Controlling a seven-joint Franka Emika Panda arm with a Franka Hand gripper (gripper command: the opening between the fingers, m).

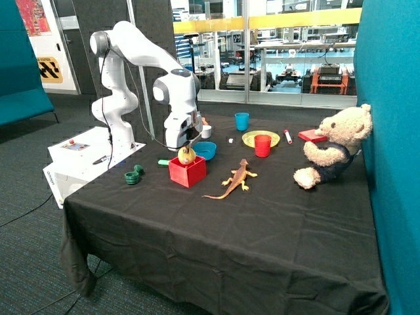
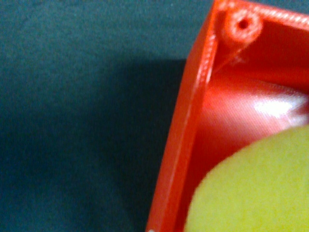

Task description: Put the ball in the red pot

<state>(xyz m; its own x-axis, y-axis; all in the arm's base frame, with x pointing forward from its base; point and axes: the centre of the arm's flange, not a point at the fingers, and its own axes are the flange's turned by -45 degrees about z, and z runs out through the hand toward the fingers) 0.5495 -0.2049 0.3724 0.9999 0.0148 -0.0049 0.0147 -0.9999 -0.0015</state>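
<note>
The outside view shows the claw gripping the pale yellow ball above the red square pot; the wrist view shows the pot's glossy interior.

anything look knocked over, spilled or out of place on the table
Nothing stands out. The red square pot sits upright on the black tablecloth, with the pale yellow ball at its opening under the gripper. The cups, plate, toy lizard and teddy bear look undisturbed.
</note>
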